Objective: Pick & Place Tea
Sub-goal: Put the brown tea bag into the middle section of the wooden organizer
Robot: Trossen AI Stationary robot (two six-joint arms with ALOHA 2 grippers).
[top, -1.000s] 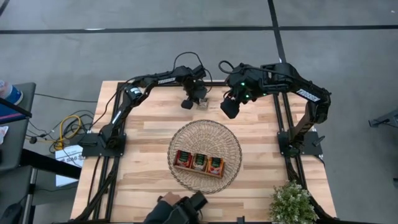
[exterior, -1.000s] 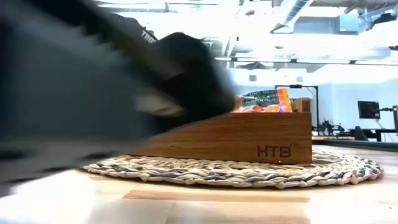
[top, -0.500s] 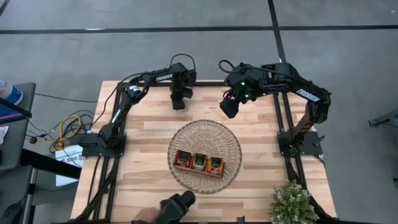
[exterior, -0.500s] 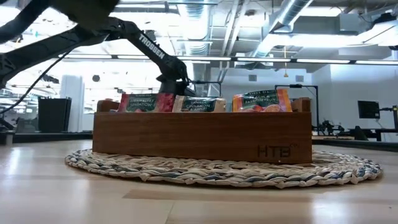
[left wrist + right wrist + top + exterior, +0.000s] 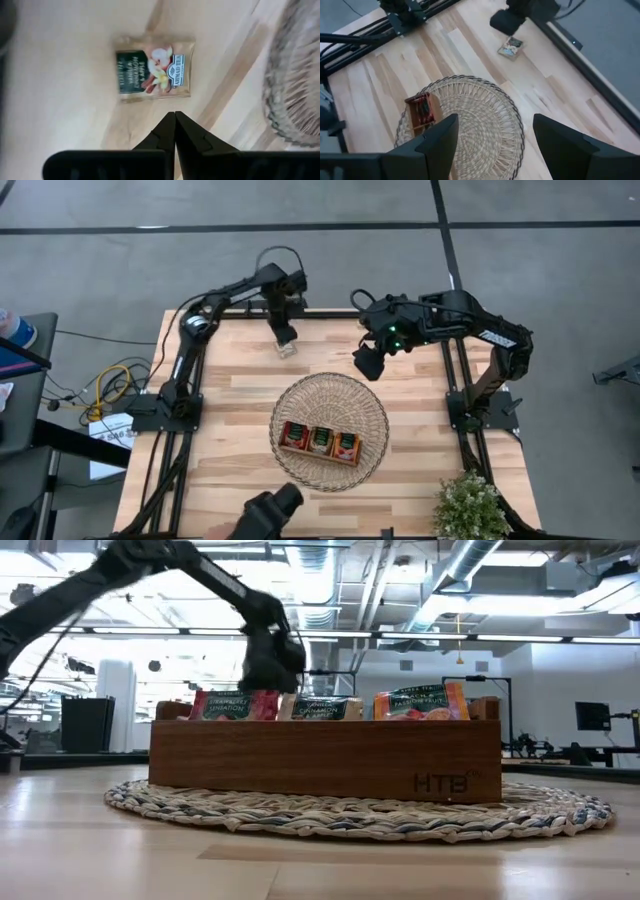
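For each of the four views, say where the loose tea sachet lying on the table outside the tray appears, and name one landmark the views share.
High view: the loose tea sachet lies on the wood near the far edge, under the shut left gripper.
Low view: not visible.
Left wrist view: sachet just beyond the closed fingertips.
Right wrist view: sachet beside the left gripper.
Shared landmark: the round wicker basket.

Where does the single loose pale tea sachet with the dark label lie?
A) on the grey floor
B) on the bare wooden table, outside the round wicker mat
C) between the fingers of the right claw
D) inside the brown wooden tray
B: the pale tea sachet lies flat on the wooden table, under the shut left claw and clear of the round wicker mat.
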